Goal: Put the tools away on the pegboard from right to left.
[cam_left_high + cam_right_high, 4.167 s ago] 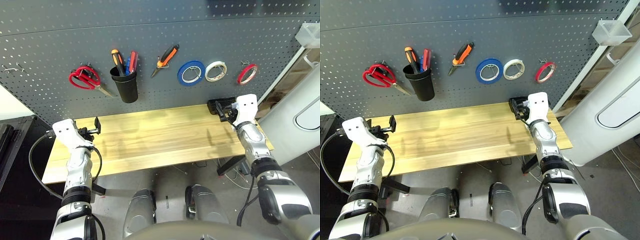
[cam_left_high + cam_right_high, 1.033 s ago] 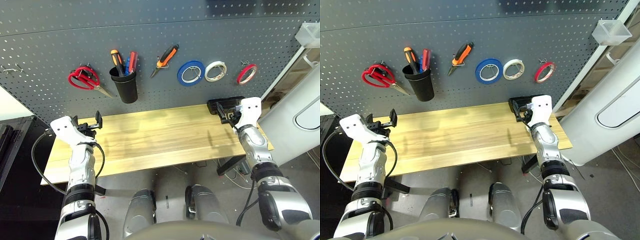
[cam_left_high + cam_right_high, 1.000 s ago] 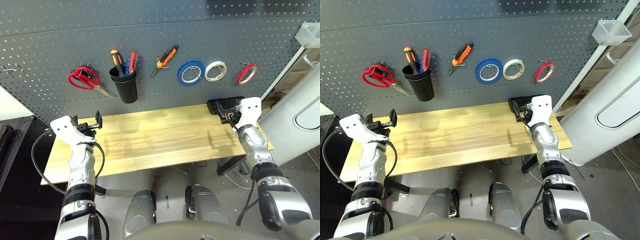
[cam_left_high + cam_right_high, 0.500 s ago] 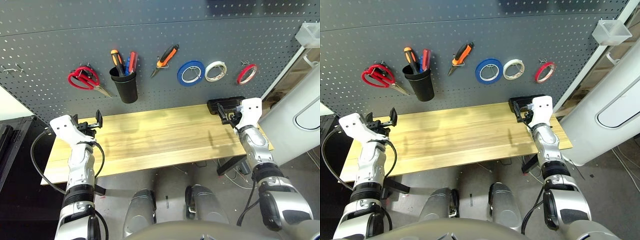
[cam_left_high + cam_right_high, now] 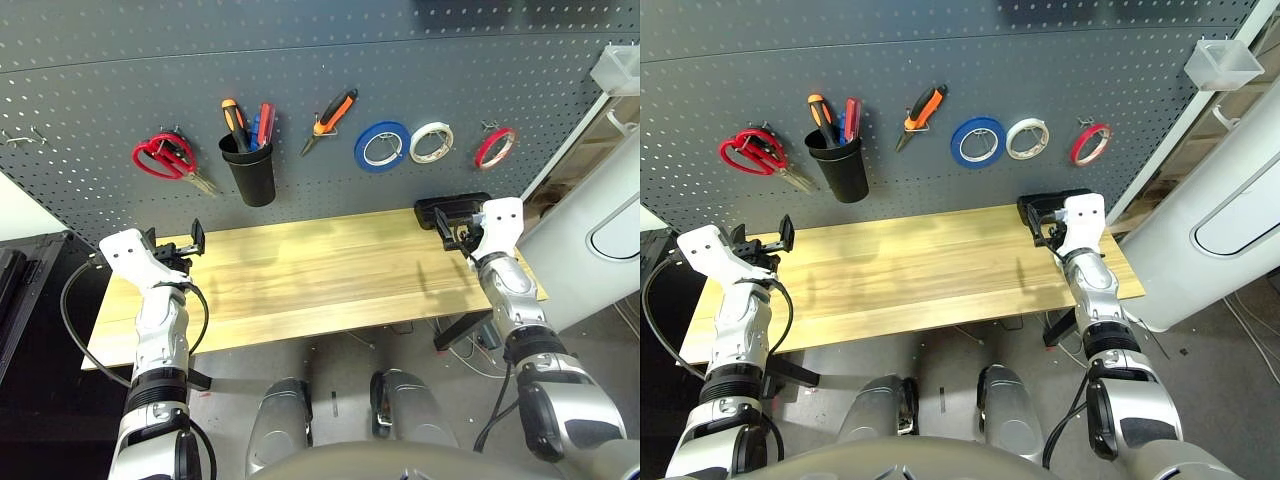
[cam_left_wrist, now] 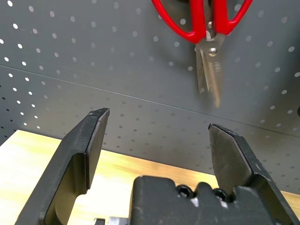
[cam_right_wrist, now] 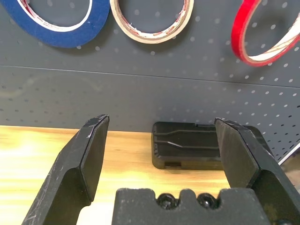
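The tools hang on the dark grey pegboard [image 5: 120,70]. From right to left they are the thin red tape ring [image 5: 494,148], the orange-and-black pliers [image 5: 331,114], the red-handled screwdriver [image 5: 265,121] standing in the black cup [image 5: 250,172], and the red scissors [image 5: 165,159]. Over the table's left end my left gripper [image 5: 175,243] is open and empty, and the red scissors [image 6: 209,28] hang above it. My right gripper [image 5: 455,228] is open and empty at the table's right end, below the red tape ring [image 7: 262,37].
Blue [image 5: 381,146] and white [image 5: 431,142] tape rolls hang between the pliers and the red ring. A black box [image 5: 452,207] lies on the wooden table [image 5: 320,270] just behind my right gripper. A white cabinet [image 5: 600,230] stands to the right.
The red scissors have swung slightly on their hook, blades nearer to vertical. Both arms have stayed almost still with their fingers open.
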